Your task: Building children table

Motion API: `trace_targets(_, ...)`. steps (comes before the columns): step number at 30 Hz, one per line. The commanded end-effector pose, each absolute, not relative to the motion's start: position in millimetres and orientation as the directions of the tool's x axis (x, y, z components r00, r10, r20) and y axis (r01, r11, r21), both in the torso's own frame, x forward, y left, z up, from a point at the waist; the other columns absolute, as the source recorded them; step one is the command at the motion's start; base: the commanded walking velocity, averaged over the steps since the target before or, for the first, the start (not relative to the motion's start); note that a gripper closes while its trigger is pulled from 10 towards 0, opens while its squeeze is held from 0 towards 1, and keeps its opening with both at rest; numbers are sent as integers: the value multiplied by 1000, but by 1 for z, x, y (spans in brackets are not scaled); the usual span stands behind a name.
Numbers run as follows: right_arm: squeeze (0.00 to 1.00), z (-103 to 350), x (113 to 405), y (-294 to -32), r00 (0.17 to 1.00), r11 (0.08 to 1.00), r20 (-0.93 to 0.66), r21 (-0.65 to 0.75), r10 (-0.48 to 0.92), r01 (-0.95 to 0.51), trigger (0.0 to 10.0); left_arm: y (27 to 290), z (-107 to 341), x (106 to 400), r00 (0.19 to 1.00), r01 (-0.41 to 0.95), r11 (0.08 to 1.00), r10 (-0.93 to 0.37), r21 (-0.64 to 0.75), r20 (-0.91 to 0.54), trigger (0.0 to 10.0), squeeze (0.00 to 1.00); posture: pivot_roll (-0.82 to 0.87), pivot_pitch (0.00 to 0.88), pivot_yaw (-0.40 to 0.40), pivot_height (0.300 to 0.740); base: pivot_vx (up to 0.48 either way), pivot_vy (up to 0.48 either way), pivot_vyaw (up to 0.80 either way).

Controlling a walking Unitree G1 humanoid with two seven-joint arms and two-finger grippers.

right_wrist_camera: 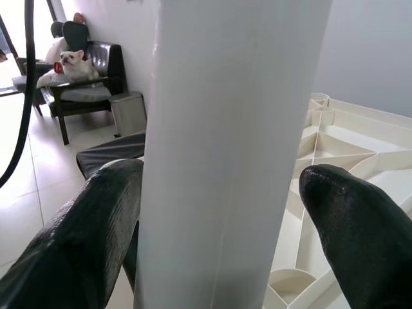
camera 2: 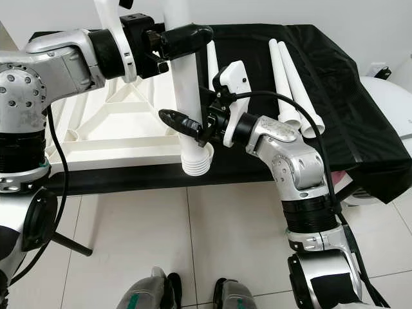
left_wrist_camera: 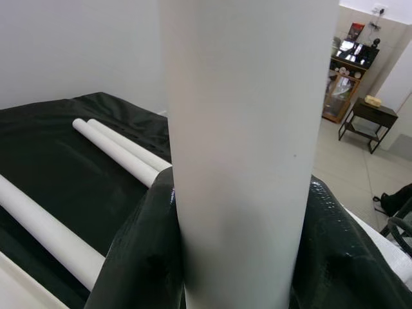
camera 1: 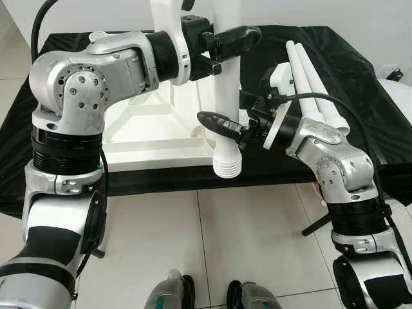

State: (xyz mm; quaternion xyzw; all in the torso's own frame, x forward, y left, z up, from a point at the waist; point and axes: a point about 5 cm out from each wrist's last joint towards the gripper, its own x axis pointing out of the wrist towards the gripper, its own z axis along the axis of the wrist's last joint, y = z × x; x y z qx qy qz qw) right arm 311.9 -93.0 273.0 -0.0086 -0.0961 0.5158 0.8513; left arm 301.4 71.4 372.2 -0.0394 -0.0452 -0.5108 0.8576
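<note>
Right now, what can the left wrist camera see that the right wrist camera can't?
The left wrist view alone shows spare white legs lying on the black cloth, plus a dark side table across the room.

The right wrist view alone shows the upside-down white tabletop and a small dog on a dark chair.

Both show the upright white table leg close up, with that arm's black jaws on either side of it.

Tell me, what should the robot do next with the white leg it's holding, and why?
Probably swing the white leg over a corner socket of the upside-down tabletop and lower its ribbed end in. The left gripper holds the leg high up and the right gripper is around it lower down, but the ribbed end hangs past the tabletop's edge, above the floor.
</note>
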Motion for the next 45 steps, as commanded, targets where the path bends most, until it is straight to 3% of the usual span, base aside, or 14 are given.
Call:
trace_targets(1, 0, 274, 311, -93, 438, 456, 159, -103, 885, -884, 10000, 68, 376, 292, 384, 922, 388, -915, 12, 126, 10000, 0, -27, 114, 6, 740, 0, 0, 0)
trace_targets(13, 0, 276, 309, -93, 419, 438, 170, -92, 892, -894, 10000, 66, 375, 291, 380, 923, 384, -917, 10, 125, 10000, 0, -29, 117, 6, 740, 0, 0, 0)
trace_targets(14, 0, 277, 308, -93, 414, 433, 171, -90, 894, -897, 8157, 65, 374, 292, 379, 924, 383, -917, 8, 123, 10000, 0, -30, 118, 5, 740, 0, 0, 0)
trace_targets(15, 0, 277, 308, -93, 410, 429, 172, -88, 896, -899, 8157, 65, 374, 292, 378, 924, 382, -918, 7, 122, 10000, 0, -30, 118, 5, 740, 0, 0, 0)
trace_targets(16, 0, 277, 308, -93, 406, 425, 172, -87, 897, -901, 3843, 65, 373, 292, 378, 924, 381, -918, 6, 120, 10000, 0, -30, 118, 5, 740, 0, 0, 0)
trace_targets(17, 0, 277, 307, -93, 402, 421, 172, -85, 899, -903, 784, 65, 372, 293, 377, 925, 381, -919, 6, 117, 10000, 0, -30, 118, 5, 740, 0, 0, 0)
trace_targets(18, 0, 277, 307, -93, 400, 418, 172, -84, 900, -904, 784, 65, 372, 293, 377, 925, 380, -919, 6, 116, 10000, 0, -30, 118, 5, 740, 0, 0, 0)
trace_targets(19, 0, 278, 306, -93, 393, 411, 176, -81, 903, -908, 0, 64, 372, 294, 376, 925, 379, -920, 5, 114, 10000, 0, -31, 120, 3, 740, 0, 0, 0)
trace_targets(23, 0, 278, 305, -93, 381, 400, 175, -86, 908, -912, 0, 64, 371, 294, 373, 927, 376, -921, 3, 113, 10000, 0, -31, 120, 3, 740, 0, 0, 0)
trace_targets(24, 0, 277, 305, -93, 384, 402, 167, -90, 908, -911, 10000, 64, 371, 295, 371, 928, 374, -922, 3, 111, 10000, 0, -33, 120, 0, 740, 0, 0, 0)
trace_targets(45, 0, 258, 305, -94, 392, 397, 70, -85, 917, -914, 10000, 66, 380, 287, 351, 932, 358, -929, 47, 120, 10000, 0, -36, 105, -3, 740, 0, 0, 0)
